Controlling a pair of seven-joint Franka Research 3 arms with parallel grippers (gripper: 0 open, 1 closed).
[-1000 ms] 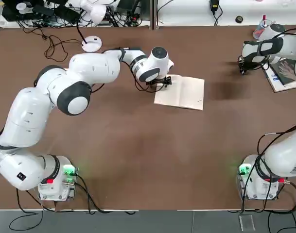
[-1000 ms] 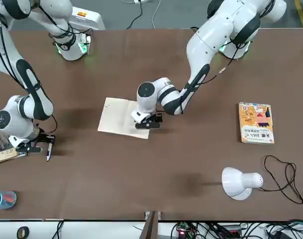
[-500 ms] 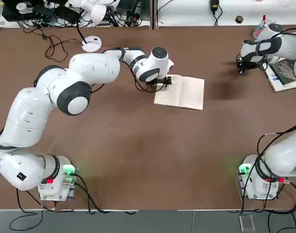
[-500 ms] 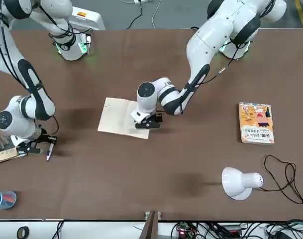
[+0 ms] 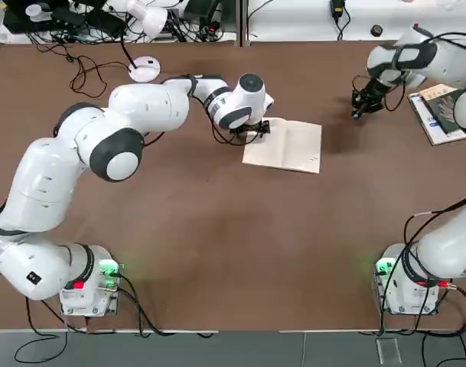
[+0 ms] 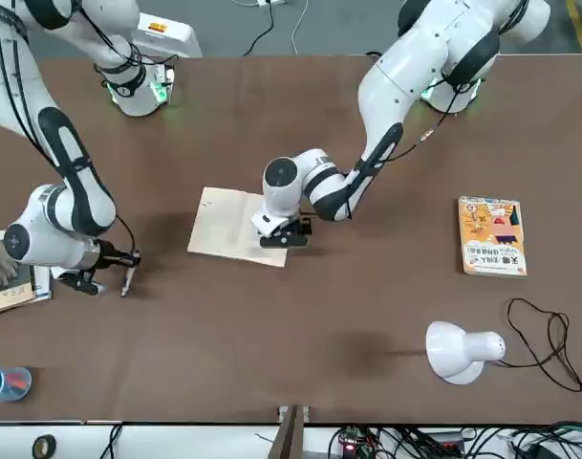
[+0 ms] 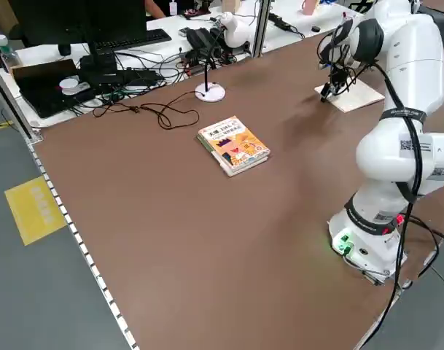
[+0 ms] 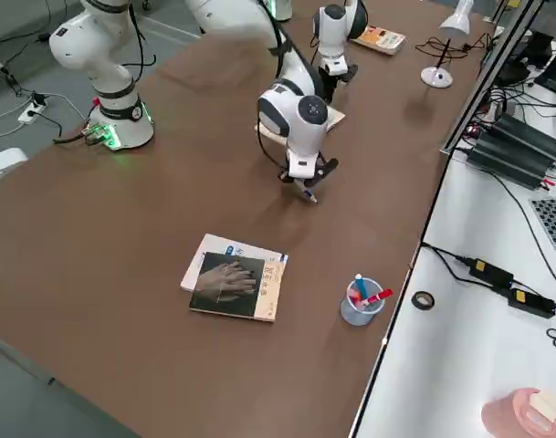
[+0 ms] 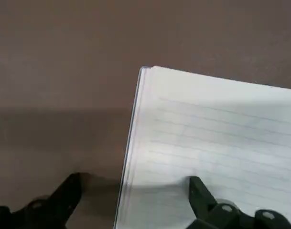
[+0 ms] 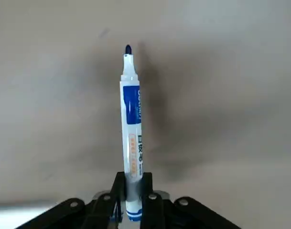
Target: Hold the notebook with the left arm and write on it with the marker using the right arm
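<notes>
- Two fingers of the right hand are closed on the marker, its bare blue tip pointing away from the wrist towards the bench.
- Since a second ago that hand has left the dark-covered book at the bench's edge and swung part of the way towards the notebook, though it is still well apart from it.
- Over on the other side, the left hand has not budged: its spread fingers straddle the notebook's edge and press the page flat.
- So the pickup looks done and the holding is in place; what remains, I'd judge, is carrying the tip over the blank page and lowering it.
</notes>
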